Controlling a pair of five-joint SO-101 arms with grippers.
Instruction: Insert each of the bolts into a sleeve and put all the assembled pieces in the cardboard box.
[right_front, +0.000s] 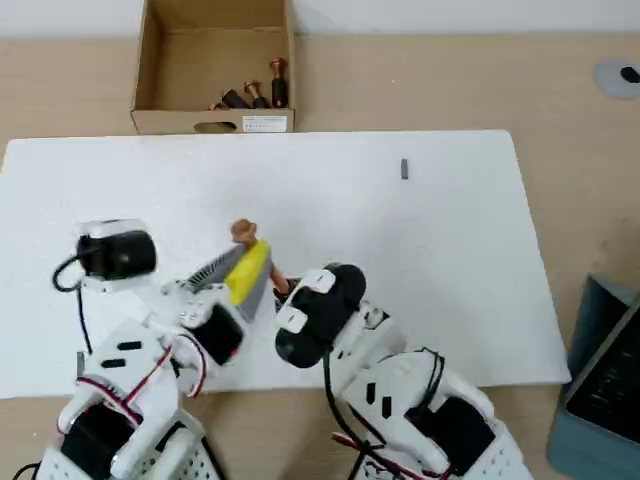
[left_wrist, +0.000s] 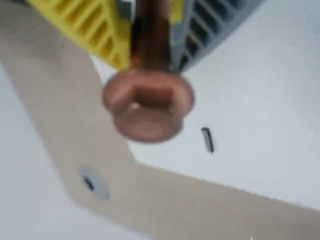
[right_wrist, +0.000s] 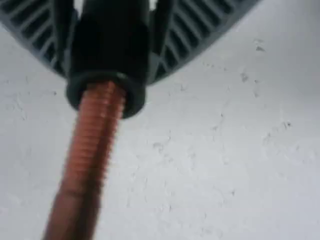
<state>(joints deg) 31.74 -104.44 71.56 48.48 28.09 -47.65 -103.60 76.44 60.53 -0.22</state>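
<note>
1. Gripping a copper bolt (left_wrist: 148, 102) just behind its head, the left gripper (right_front: 247, 250) is seen above the near left part of the white mat (right_front: 420, 290); its yellow and grey jaws are clamped on the shank.
2. The bolt is held clear of the mat, with its head turned towards the mat's far edge and its threaded end turned towards the right gripper (right_wrist: 107, 65).
3. A black sleeve (right_wrist: 107, 45) is pinched between the right gripper's grey jaws, also over the mat's near part. The bolt's thread is seen entering the sleeve's open end.
4. The cardboard box (right_front: 213, 122) is set on the wooden table (right_front: 450, 80) just beyond the mat's far edge, towards its left. Several assembled pieces (right_front: 252, 95) are lying inside it.
5. A small dark slender piece (right_front: 404, 169) is found lying on the mat near its far edge, well apart from both grippers.
6. A round grey grommet (right_front: 615, 75) is set in the table past the mat's far right corner.
</note>
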